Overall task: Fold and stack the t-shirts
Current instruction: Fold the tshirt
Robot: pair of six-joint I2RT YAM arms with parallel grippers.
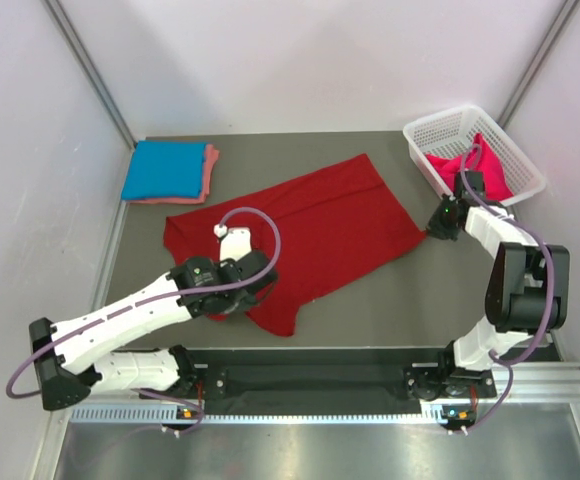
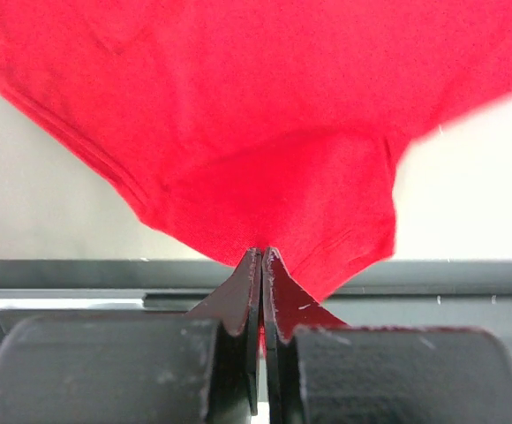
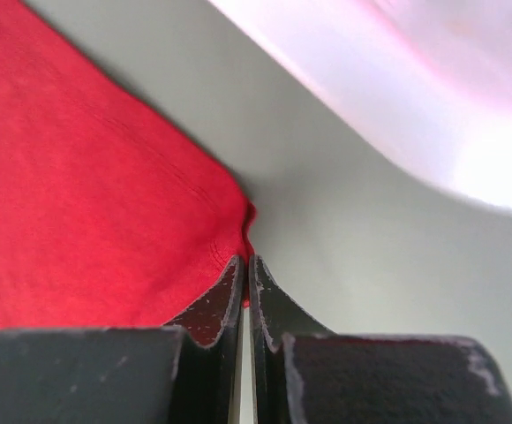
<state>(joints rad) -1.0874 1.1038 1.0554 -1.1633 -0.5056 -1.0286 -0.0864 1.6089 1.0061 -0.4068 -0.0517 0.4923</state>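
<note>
Nearest the arm bases, on the near-left part of the table, the left gripper is clamped tight on the dark red t-shirt. It pinches the cloth at the shirt's near-left edge, and the wrist view shows fabric bunching into the closed jaws. Further right, the right gripper is likewise closed on the shirt's right-hand corner, with the hem puckered at its fingertips. Between the two grips the dark red t-shirt lies spread at a slant across the middle of the table, mostly flat and not yet folded compactly.

At the far left a bright blue t-shirt sits folded on top of a salmon pink t-shirt, whose edge peeks out on the right side; these two look done and stacked. At the far right the hot pink t-shirt lies crumpled inside the white basket.

By my reading the task is about half done. The red shirt is only at the start of its fold and must then go on the stack. The hot pink one has yet to be taken out, folded and stacked.
</note>
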